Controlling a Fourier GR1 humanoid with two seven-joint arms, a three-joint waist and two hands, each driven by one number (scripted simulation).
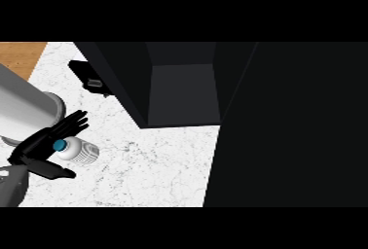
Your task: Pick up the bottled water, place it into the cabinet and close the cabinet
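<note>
The bottled water, a clear ribbed bottle with a blue cap, stands upright on the white marble counter at the left. Its cap is near the palm of my left hand. The hand's fingers stretch straight up and to the right past the bottle, and the thumb sticks out below it, so the hand is open around the cap end. The dark cabinet stands open at the back, its door swung out along the right. My right hand does not show.
A wide grey cylinder fills the left edge just above my hand. A small black object sits on the counter left of the cabinet. A wooden surface shows at the top left corner.
</note>
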